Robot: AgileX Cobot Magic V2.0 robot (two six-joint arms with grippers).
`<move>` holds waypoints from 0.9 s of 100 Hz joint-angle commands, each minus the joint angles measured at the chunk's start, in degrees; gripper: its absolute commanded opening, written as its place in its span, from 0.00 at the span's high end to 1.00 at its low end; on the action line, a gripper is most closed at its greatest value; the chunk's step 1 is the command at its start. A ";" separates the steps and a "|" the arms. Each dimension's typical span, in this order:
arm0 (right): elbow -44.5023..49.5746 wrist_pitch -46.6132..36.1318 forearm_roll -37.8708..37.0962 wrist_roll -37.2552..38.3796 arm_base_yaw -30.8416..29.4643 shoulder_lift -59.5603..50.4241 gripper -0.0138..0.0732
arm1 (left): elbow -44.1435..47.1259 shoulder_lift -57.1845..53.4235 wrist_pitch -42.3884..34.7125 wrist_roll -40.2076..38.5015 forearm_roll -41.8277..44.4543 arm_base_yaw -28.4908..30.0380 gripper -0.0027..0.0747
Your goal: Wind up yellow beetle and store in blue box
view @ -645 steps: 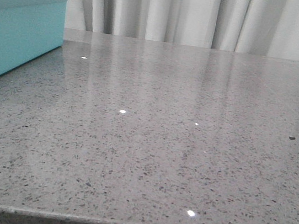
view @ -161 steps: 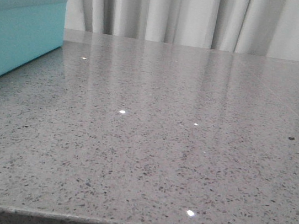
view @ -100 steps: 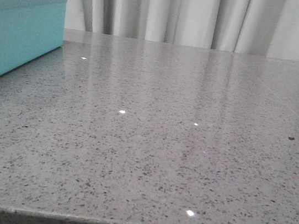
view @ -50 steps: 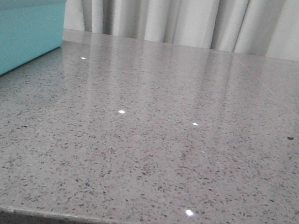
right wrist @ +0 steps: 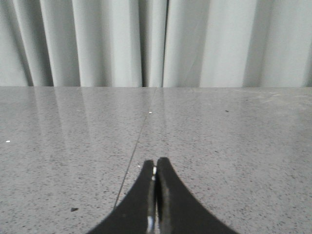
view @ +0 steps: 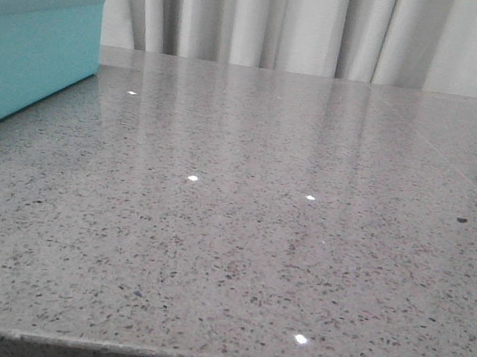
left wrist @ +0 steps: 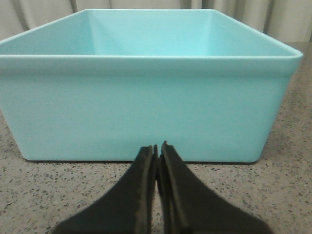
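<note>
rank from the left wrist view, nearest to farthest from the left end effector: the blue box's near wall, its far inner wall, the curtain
1. Near wall of the blue box, straight ahead of the shut left end effector.
2. Far inner wall, across the open box.
3. Curtain, behind the box, beyond the table.

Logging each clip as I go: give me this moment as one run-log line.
left gripper: jaws shut, empty, facing blue box | right gripper: jaws shut, empty, over table | box: open | yellow beetle: not in view
</note>
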 commanded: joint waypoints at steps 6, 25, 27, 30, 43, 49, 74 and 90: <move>0.87 -3.45 4.08 -4.78 -1.45 -2.10 0.92 | 1.19 -1.84 -4.28 -0.48 -0.21 0.22 0.99; 0.94 2.85 15.14 -17.09 -1.47 -3.86 0.92 | 1.19 -1.84 -4.28 -0.48 -0.21 0.22 0.99; 0.94 4.19 15.43 -17.45 -1.52 -4.58 0.92 | 1.19 -1.84 -4.28 -0.48 -0.21 0.22 0.99; 0.94 5.50 15.54 -17.45 -1.58 -4.73 0.92 | 1.19 -1.84 -4.28 -0.48 -0.21 0.22 0.99; 0.99 7.30 15.42 -17.45 -1.58 -4.65 0.92 | 1.19 -1.84 -4.28 -0.48 -0.21 0.22 0.99; 0.99 7.30 15.42 -17.45 -1.58 -4.65 0.92 | 1.19 -1.84 -4.28 -0.48 -0.21 0.22 0.99; 0.99 7.18 15.43 -17.45 -1.58 -4.65 0.92 | 1.19 -1.84 -4.28 -0.48 -0.21 0.22 0.99; 0.99 7.18 15.43 -17.45 -1.58 -4.65 0.92 | 1.19 -1.84 -4.28 -0.48 -0.21 0.22 0.99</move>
